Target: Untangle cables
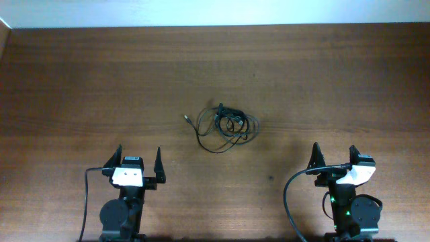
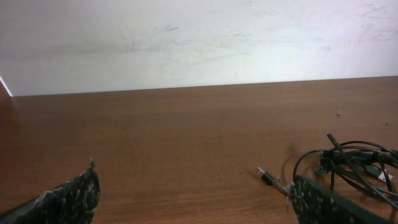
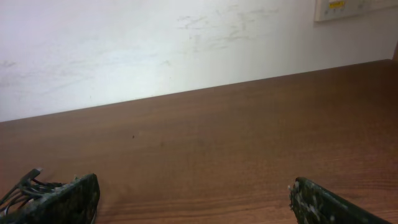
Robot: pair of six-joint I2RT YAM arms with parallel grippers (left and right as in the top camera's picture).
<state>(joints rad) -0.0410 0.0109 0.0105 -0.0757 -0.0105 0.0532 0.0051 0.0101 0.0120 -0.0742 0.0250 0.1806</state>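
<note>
The cables (image 1: 225, 126) lie in one small tangle of thin black loops at the middle of the wooden table, with a pale plug tip poking out to the left. In the left wrist view the cables (image 2: 354, 165) sit at the right, a plug end pointing left. In the right wrist view only a bit of the cables (image 3: 22, 186) shows at the lower left, behind a finger. My left gripper (image 1: 140, 158) is open and empty, near the front left. My right gripper (image 1: 334, 154) is open and empty, near the front right. Both are well short of the tangle.
The brown wooden table (image 1: 80, 81) runs back to a white wall (image 2: 199, 37). A pale wall plate (image 3: 354, 9) sits at the top right of the right wrist view. Thick black arm cables (image 1: 290, 195) loop beside each arm base.
</note>
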